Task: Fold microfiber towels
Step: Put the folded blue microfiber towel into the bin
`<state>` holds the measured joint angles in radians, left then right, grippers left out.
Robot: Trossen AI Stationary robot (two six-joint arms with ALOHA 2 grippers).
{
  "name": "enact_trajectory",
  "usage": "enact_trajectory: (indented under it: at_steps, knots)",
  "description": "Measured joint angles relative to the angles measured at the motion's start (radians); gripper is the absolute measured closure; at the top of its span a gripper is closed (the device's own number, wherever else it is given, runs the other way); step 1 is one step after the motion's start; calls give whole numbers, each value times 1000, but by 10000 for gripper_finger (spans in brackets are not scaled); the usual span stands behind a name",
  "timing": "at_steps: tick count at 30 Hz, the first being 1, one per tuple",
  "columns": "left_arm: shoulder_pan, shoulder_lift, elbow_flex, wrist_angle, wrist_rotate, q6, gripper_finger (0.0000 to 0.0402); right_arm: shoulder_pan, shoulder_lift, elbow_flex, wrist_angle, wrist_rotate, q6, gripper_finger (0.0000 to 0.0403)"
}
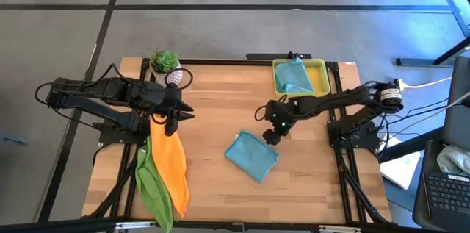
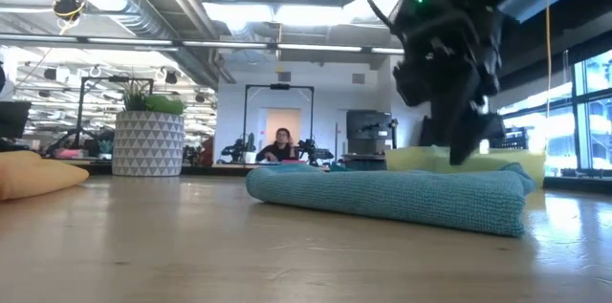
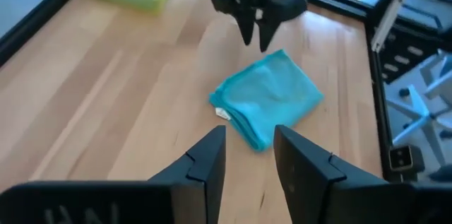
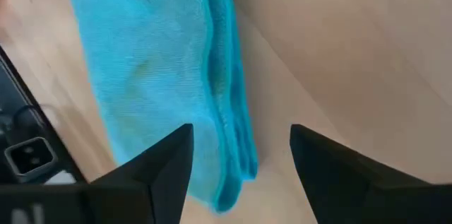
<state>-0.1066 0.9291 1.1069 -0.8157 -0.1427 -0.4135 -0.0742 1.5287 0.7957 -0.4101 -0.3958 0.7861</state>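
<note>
Bare wood mid-table, folded teal towel right, potted plant behind

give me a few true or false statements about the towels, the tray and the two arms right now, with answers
1. A folded teal towel lies on the table in front of the right end effector. True.
2. The right end effector grips that towel. False: its fingers are open above the towel's edge, holding nothing.
3. The yellow tray is empty. False: it holds another teal towel.
4. The orange towel and green towel are by the left end effector. True.
5. The potted plant stands beside the yellow tray. False: it is at the far left corner.
</note>
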Motion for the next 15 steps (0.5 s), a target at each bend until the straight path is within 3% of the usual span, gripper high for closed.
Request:
enact_trajectory:
  at_steps: [10,15]
  knots:
    - [0,1,0,0,-27,-207,289,-88,55,-242,413,-216,-7,166]
    - [0,1,0,1,-25,-281,289,-93,73,-264,504,-241,-18,166]
